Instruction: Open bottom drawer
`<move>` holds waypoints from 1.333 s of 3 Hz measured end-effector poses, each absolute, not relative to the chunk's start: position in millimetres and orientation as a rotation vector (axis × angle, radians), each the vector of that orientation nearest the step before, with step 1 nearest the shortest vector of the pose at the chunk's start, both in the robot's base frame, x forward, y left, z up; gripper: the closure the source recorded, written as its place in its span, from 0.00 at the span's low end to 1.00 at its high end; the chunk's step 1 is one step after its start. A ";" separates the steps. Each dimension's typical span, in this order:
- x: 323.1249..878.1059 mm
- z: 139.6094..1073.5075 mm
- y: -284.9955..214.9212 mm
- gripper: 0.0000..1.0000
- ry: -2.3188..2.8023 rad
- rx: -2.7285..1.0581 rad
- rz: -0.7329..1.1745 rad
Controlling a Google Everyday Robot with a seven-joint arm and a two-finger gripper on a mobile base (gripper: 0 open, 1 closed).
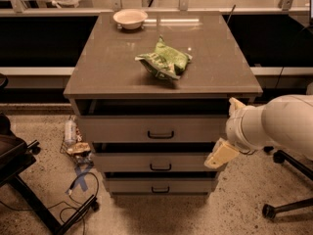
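Note:
The bottom drawer (160, 184) is the lowest and slimmest of three grey-beige fronts in the cabinet, with a small black bar handle (160, 190) at its centre. It sits flush with the other fronts. My gripper (221, 154) is a pale beige piece at the end of the white arm (274, 126). It hangs at the cabinet's right front corner, level with the middle drawer (156, 162). It is above and to the right of the bottom drawer's handle and touches no handle.
The top drawer (159, 129) sits under the cabinet top (107, 67), which holds a green bag (164, 60) and a white bowl (130, 18). Bottles and cables (76, 146) lie on the floor at left. A black stand (29, 199) is at left and chair wheels (274, 209) at right.

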State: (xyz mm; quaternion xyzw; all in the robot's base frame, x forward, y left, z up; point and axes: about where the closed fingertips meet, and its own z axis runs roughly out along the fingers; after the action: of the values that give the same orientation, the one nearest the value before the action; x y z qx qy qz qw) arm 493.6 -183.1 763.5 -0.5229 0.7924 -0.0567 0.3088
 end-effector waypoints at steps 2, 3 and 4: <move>500.1 660.4 -179.2 0.00 2.110 -1.335 -0.077; 498.0 588.4 -180.2 0.00 2.099 -1.330 -0.042; 508.0 534.7 -178.3 0.00 2.032 -1.329 -0.029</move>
State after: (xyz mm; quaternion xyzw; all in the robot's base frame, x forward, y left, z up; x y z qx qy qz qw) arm 508.0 -178.3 534.7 -0.5129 0.7842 -0.0112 0.3490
